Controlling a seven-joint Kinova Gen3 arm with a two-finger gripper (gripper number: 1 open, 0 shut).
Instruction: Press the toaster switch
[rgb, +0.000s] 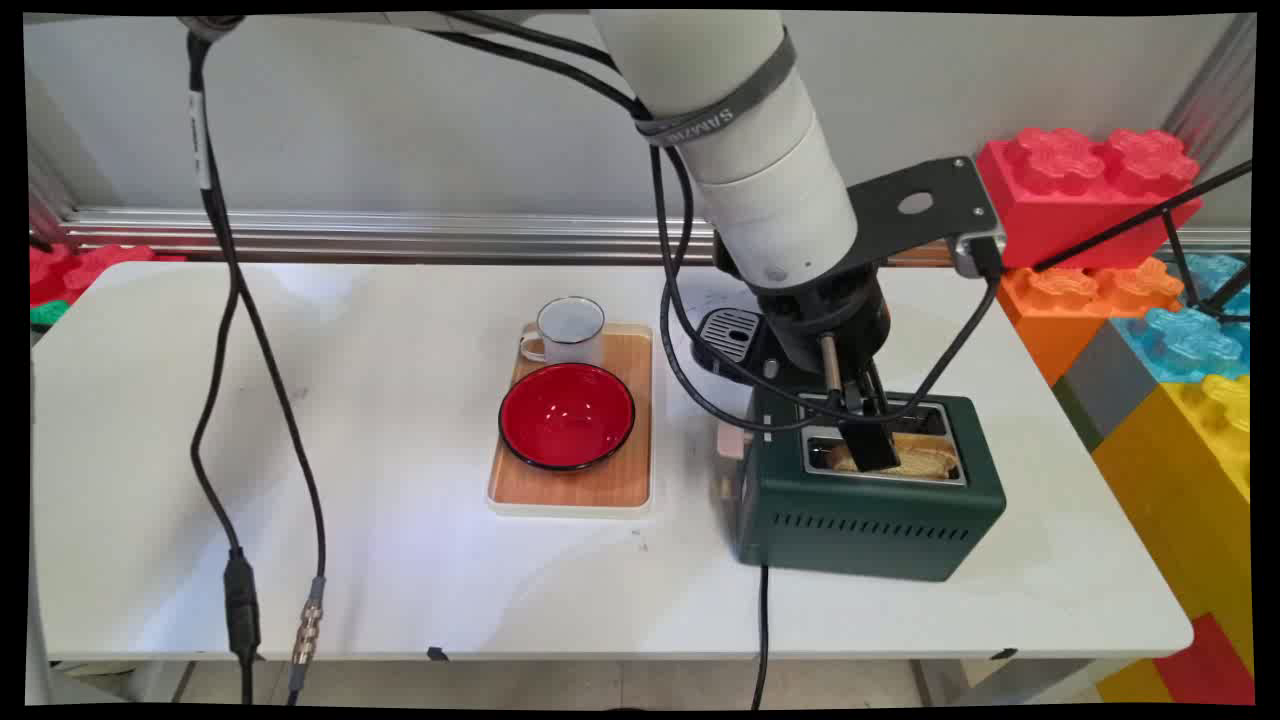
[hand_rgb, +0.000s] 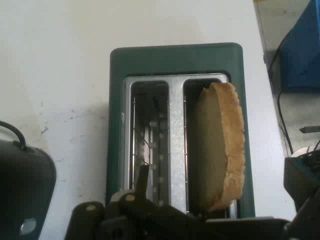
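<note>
Hovering gripper (rgb: 868, 440) directly over toast (hand_rgb: 220, 150) in toaster (rgb: 870, 520).

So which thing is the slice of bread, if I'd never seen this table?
Find the dark green toaster at the white table's right side, under the end effector. It has two slots on top: the near one holds the slice of bread, tan and crusty, while the other slot is empty.

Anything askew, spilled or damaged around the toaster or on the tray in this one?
One thing: the bread slice leans at a tilt in the green toaster, its top edge standing out of one slot while the other slot is empty. The hand is right over it. The red bowl and mug sit upright on the tray.
</note>
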